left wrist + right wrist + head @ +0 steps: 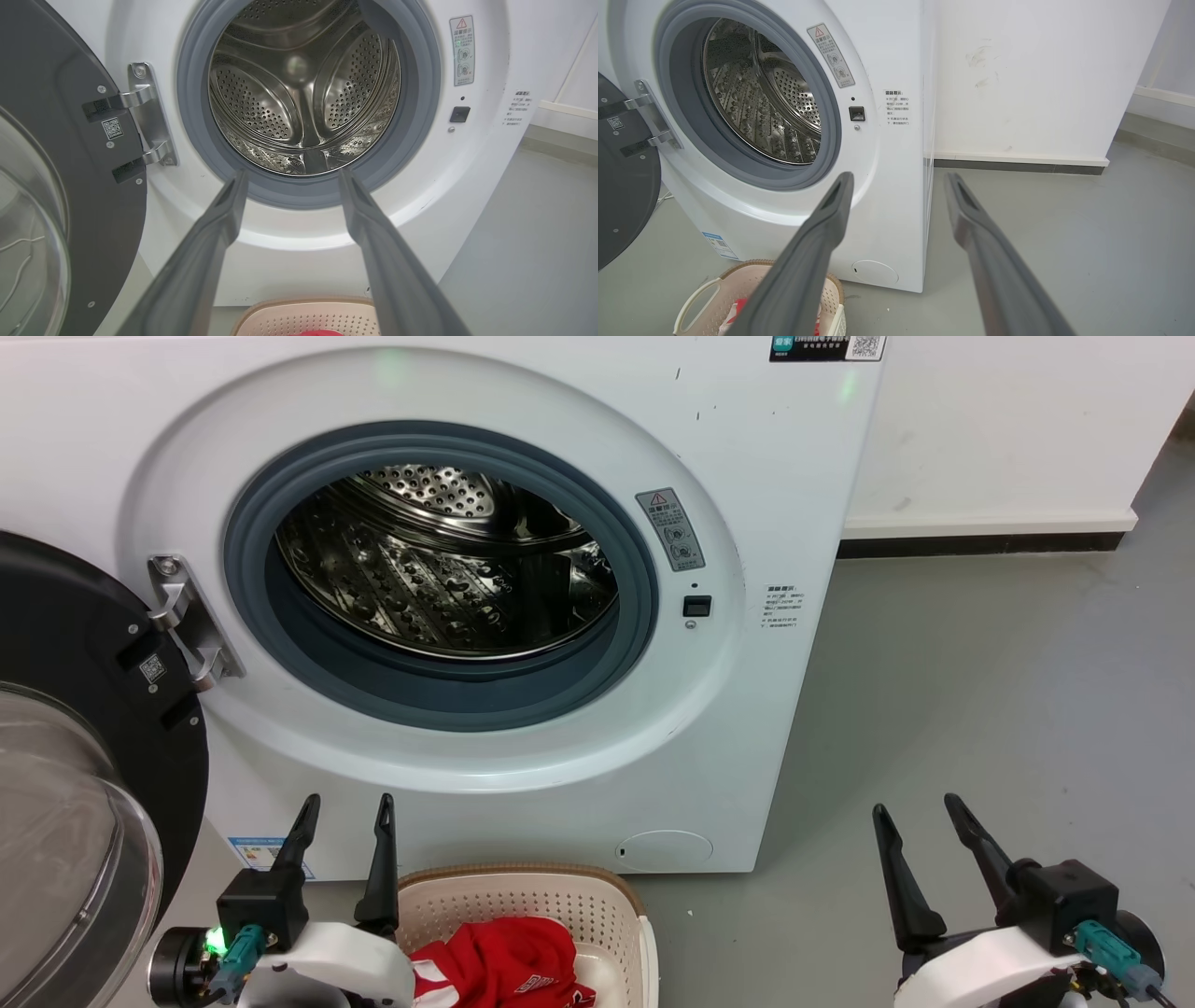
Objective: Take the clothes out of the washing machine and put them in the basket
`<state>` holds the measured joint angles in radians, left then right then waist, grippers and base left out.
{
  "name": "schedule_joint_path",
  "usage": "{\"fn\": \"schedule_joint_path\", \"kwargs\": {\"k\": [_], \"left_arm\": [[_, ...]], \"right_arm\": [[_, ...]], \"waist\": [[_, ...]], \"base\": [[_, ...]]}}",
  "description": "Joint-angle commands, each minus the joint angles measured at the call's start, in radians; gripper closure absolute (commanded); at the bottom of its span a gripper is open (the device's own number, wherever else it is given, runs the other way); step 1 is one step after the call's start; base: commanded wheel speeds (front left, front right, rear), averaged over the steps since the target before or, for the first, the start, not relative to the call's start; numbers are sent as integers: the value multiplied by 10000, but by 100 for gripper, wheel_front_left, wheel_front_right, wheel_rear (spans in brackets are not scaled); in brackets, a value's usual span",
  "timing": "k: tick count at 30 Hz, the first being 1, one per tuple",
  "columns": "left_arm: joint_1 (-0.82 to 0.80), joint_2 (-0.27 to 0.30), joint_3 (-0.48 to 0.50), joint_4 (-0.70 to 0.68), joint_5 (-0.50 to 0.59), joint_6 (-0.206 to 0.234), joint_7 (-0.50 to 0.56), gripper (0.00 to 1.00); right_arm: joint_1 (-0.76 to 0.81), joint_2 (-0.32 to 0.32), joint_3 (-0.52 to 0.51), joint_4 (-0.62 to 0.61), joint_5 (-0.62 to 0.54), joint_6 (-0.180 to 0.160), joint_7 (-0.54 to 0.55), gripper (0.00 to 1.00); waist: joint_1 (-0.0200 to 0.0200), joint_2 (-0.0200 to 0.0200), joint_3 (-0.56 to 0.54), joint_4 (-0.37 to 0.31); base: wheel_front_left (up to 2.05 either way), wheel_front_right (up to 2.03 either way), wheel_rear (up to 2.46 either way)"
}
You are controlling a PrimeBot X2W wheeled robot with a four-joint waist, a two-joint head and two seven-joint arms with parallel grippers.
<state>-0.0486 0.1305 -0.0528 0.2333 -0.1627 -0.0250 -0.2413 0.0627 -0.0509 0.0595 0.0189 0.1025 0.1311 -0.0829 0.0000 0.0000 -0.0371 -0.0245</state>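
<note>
The white washing machine stands with its door swung open to the left. Its steel drum shows bare metal. On the floor in front sits the cream basket, holding red clothes with white trim. My left gripper is open beside the basket's left rim, fingers pointing up at the porthole. Over the grey floor at the lower right, my right gripper is open with nothing in it. The basket and a bit of red cloth show in the right wrist view.
The open door's glass bowl bulges at the far left, close to my left arm. A white wall with a dark skirting runs behind the machine on the right. Grey floor spreads to the right of the machine.
</note>
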Motion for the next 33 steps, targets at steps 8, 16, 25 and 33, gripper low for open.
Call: {"fn": "schedule_joint_path", "kwargs": {"k": [8,16,25,33], "left_arm": [[-104,-85,210,257,-832,-73,338,100],[-120,-165,324,179,-2391,-184,663,100],[-165,-247,464,122,-3945,-297,997,100],[-220,-307,597,108,-5190,-388,1290,100]], "right_arm": [[21,-34,4,193,962,0,20,100],[-239,-158,-68,474,2692,-1,152,100],[-461,-241,-146,703,4391,-1,279,100],[-613,-291,-231,878,5739,-2,391,100]], "waist": [[0,0,24,14],[0,0,49,28],[0,0,77,45],[0,0,103,61]], "base": [[0,0,0],[0,0,0],[0,0,0],[0,0,0]]}}
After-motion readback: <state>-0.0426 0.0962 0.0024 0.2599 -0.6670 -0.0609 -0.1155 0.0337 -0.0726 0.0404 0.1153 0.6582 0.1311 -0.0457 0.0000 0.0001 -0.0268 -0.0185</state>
